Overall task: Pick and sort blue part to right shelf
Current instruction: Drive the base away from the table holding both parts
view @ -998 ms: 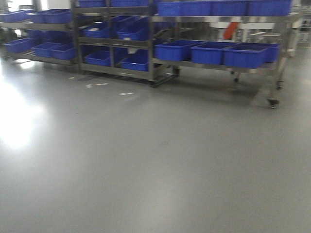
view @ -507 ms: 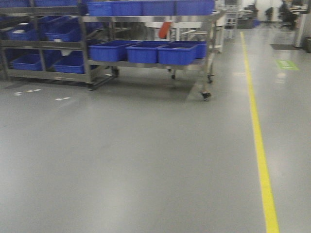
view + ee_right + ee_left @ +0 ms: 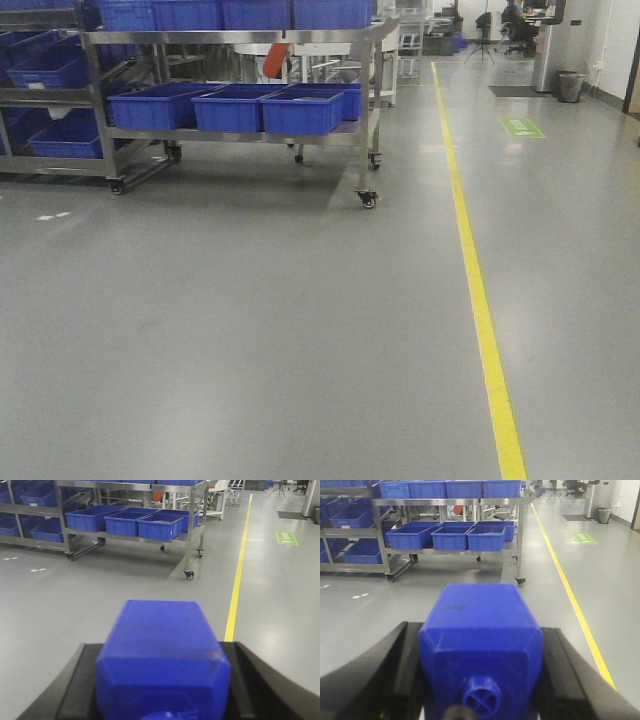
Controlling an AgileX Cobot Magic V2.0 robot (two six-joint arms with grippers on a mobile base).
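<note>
Sitting pinched between the right gripper's (image 3: 162, 680) black fingers at lower centre, far from the right shelf (image 3: 192, 530) at upper left, the blue part (image 3: 162, 640) looks rigid, light and slick, best squeezed on its flat flanks, while the left gripper (image 3: 480, 680) clamps another blue block (image 3: 480, 625).

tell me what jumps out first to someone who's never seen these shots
The left wrist view is filled by a blue block clamped in the left gripper, and the right wrist view by a second blue block in the right gripper. In the front view, a wheeled steel rack of blue bins stands at the far left of the grey floor, with a yellow line running past its right side.
</note>
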